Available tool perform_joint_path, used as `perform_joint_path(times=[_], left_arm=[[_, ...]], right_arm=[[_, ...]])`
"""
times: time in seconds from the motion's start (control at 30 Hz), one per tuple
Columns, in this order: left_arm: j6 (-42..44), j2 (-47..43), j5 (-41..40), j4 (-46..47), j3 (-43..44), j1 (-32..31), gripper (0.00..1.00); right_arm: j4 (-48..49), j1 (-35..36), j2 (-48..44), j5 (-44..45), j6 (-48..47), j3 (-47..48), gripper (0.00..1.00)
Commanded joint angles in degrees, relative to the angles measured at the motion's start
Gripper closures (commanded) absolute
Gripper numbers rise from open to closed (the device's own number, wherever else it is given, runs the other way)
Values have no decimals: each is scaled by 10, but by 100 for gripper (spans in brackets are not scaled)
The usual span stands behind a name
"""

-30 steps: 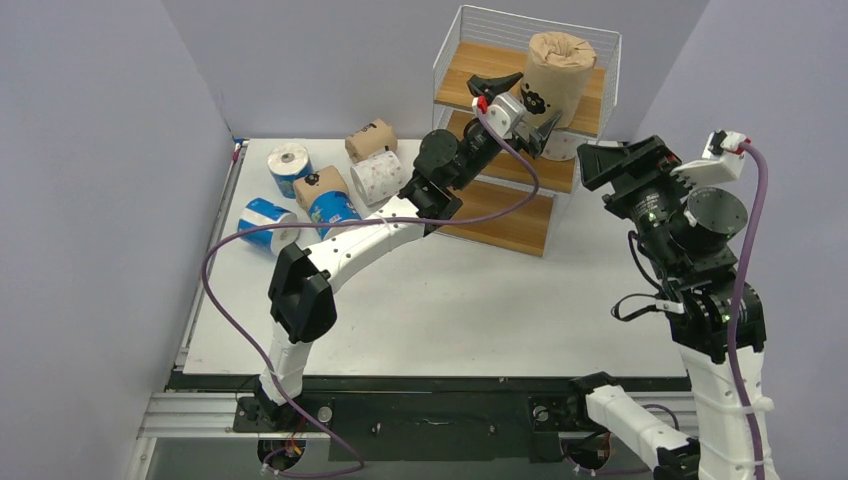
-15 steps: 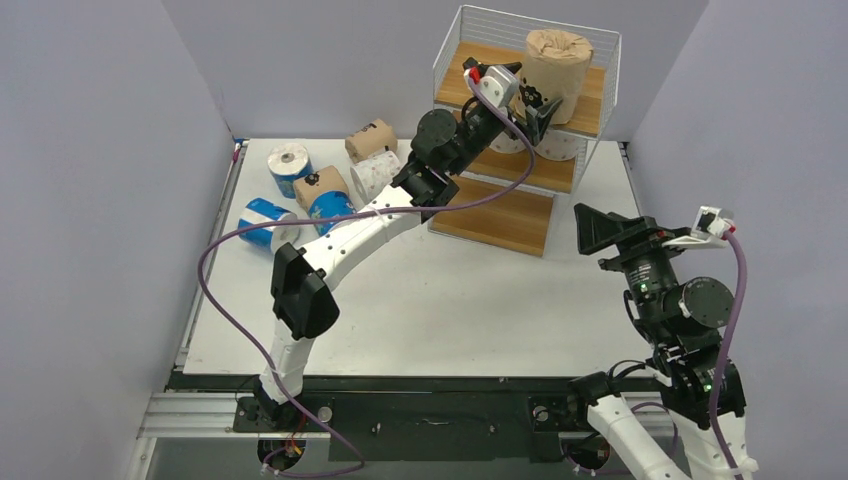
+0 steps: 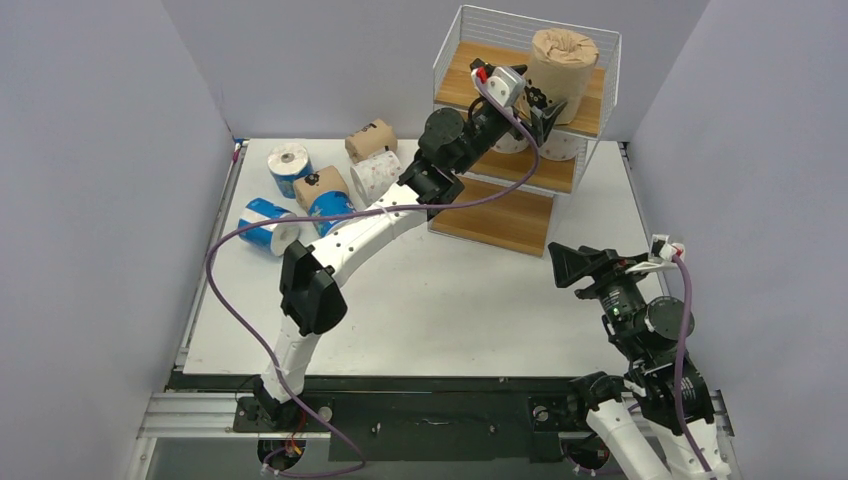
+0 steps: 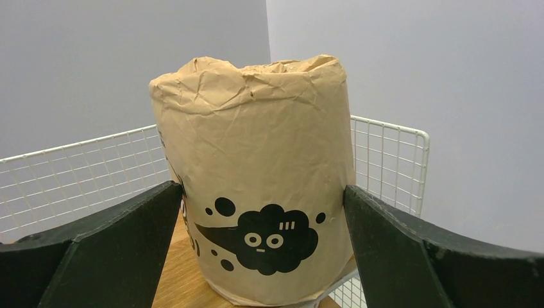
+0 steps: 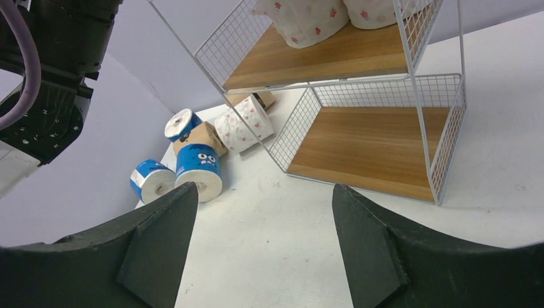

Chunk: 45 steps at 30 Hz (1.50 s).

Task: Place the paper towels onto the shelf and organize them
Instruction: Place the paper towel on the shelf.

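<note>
Grey walls all around, white counter (image 3: 450, 300) below. Already up on the shelf (image 3: 500, 215): one brown roll (image 3: 563, 50) upright on the top board, two white dotted rolls (image 5: 301, 19) on the middle board. Left jaws wide open, one on each side of that brown roll. Right jaws open too, holding nothing, high over the counter. Left to put away, by the look of it: six rolls (image 3: 333, 207) lying together at the far left.

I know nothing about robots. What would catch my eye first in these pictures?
The crinkled brown roll with a black cartoon cloud stands upright on the top board of the shelf, the left gripper flanking it. Left of the shelf, loose rolls lie clustered on the table.
</note>
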Motion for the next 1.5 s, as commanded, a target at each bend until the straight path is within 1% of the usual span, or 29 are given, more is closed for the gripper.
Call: perform_joint_path(times=[0.0, 0.33, 0.57, 0.77, 1.07, 1.13, 1.17, 1.2, 1.23, 1.27, 1.3, 1.33, 1.37, 1.4, 1.43, 1.47], left_arm=[[-1, 19, 3, -7, 43, 3, 4], [-17, 49, 5, -5, 77, 3, 4], [-51, 13, 7, 23, 52, 3, 4], [-64, -49, 20, 49, -5, 2, 4], [-58, -183, 9, 79, -163, 5, 4], [-82, -202, 3, 77, -181, 15, 3], [-109, -208, 5, 69, -184, 19, 2], [-126, -209, 6, 63, -182, 31, 6], [-166, -207, 12, 50, -174, 36, 14], [-186, -204, 16, 35, -169, 50, 24], [-238, -196, 27, 29, -155, 58, 29], [-259, -191, 34, 21, -148, 73, 40], [-298, -179, 54, 20, -137, 80, 46], [-318, -173, 63, 21, -131, 92, 57], [-349, -159, 82, 22, -116, 96, 62], [-361, -151, 90, 20, -108, 103, 72]], right_arm=[[5, 7, -12, -8, -12, -21, 28], [-7, 7, -28, -5, -11, -47, 29], [-21, 7, -32, 4, -22, -43, 29], [-24, 8, -36, 6, -23, -45, 29], [-24, 8, -43, 6, -22, -56, 29], [-24, 9, -44, 7, -20, -60, 29], [-24, 8, -45, 7, -20, -63, 29], [-24, 8, -45, 8, -19, -65, 29], [-24, 9, -45, 8, -18, -66, 29], [-25, 9, -45, 8, -18, -66, 29], [-25, 9, -45, 9, -17, -66, 29], [-24, 9, -45, 9, -16, -67, 29], [-25, 9, -45, 10, -16, -66, 29], [-26, 9, -46, 11, -15, -66, 29], [-27, 9, -46, 12, -15, -66, 29], [-28, 8, -47, 13, -15, -66, 29]])
